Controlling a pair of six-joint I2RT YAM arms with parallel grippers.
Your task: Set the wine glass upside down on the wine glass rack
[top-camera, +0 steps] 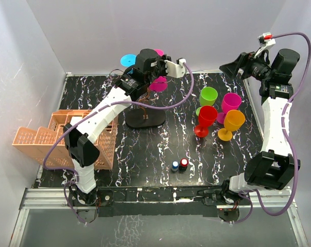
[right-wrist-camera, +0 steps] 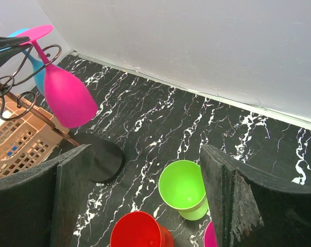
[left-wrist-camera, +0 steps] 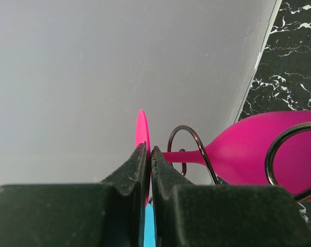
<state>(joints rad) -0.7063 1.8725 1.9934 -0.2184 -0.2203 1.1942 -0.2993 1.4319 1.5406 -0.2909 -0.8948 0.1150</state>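
A pink wine glass [top-camera: 158,83] hangs upside down, bowl down and foot up, at the top of the wine glass rack [top-camera: 145,119]. In the left wrist view its stem [left-wrist-camera: 184,156] passes through a curled wire scroll [left-wrist-camera: 189,135] and its bowl [left-wrist-camera: 258,154] lies behind another loop. My left gripper [left-wrist-camera: 148,149] is shut on the thin edge of the glass's pink foot [left-wrist-camera: 141,126]. A blue glass [right-wrist-camera: 37,72] hangs on the rack to the left of it. My right gripper [right-wrist-camera: 145,149] is open and holds nothing, high above the standing glasses at the right [top-camera: 232,66].
Green [top-camera: 208,96], magenta [top-camera: 230,103], red [top-camera: 207,116] and orange [top-camera: 234,121] glasses stand upright right of the rack. Two small bottles [top-camera: 179,165] sit near the front. An orange lattice crate [top-camera: 88,139] lies at the left. The back wall is close behind the rack.
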